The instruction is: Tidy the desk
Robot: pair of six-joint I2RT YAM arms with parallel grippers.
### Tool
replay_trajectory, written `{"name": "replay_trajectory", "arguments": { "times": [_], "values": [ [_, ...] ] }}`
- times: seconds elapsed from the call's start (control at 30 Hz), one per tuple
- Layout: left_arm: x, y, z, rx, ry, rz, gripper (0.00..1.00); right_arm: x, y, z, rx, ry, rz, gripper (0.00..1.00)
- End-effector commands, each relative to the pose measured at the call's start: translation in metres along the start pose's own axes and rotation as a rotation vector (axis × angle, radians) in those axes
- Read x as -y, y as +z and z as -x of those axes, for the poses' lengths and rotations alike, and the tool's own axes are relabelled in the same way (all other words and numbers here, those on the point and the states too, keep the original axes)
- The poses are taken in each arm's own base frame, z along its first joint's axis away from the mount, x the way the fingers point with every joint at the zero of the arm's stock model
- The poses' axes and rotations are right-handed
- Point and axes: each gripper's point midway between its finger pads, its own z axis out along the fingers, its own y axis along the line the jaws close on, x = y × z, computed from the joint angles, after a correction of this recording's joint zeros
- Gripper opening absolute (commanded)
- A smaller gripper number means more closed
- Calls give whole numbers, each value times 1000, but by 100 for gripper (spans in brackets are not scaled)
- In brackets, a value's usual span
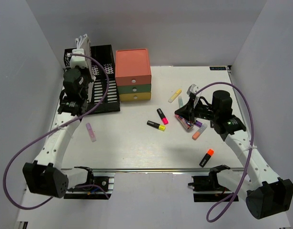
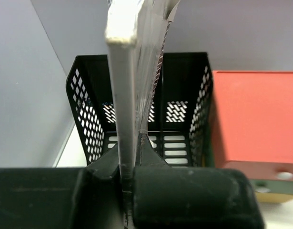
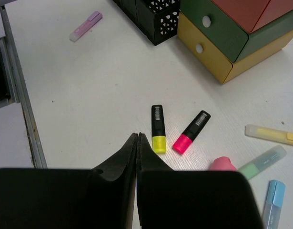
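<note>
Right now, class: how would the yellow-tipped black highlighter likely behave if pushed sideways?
The highlighter looks stiff plastic and small, so probably light. Lying flat on the smooth white desk, it would likely slide or perhaps roll.

Left arm is reaching way out from its base at the near-left corner. The forearm climbs toward the far left and the wrist is cocked upward at the end. The left pincer is clamped tight on a thin white slab, which stands on edge straight up out of the fingers.

Right arm goes from the near-right base up to a bent elbow, then the wrist swings inward toward the middle and tips downward. The right pincer has both black fingers pressed flat together, tips touching, with nothing between them.
</note>
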Motion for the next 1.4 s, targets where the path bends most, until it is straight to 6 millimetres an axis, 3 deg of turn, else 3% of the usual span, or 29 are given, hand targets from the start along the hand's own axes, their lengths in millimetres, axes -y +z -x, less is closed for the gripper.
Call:
{"name": "replay_trajectory", "arguments": {
  "times": [0.0, 0.53, 0.6, 0.83, 0.87, 0.97, 1.2, 1.37],
  "values": [
    [-8, 11, 30, 118, 21, 48, 0, 2, 0, 4, 16, -39, -1, 0],
    [10, 78, -19, 186, 58, 27, 0, 7, 3, -4, -3, -29, -11, 0],
    [9, 78, -13, 247, 41, 18, 0, 8, 4, -6, -9, -22, -11, 0],
    [-1, 88, -41, 261, -1, 23, 0, 9, 7, -11, -25, -11, -4, 0],
    [-4, 89, -55, 249, 5, 24, 0, 11, 6, -11, -27, -11, -9, 0],
    [-8, 90, -61, 261, -41, 18, 0, 11, 6, -11, -30, -14, -14, 0],
    [-2, 84, -90, 234, -124, -39, 0, 12, 7, -13, -35, -14, -14, 0],
    [-1, 78, -95, 238, -152, -49, 0, 14, 8, -15, -41, -9, -13, 0]
  ]
}}
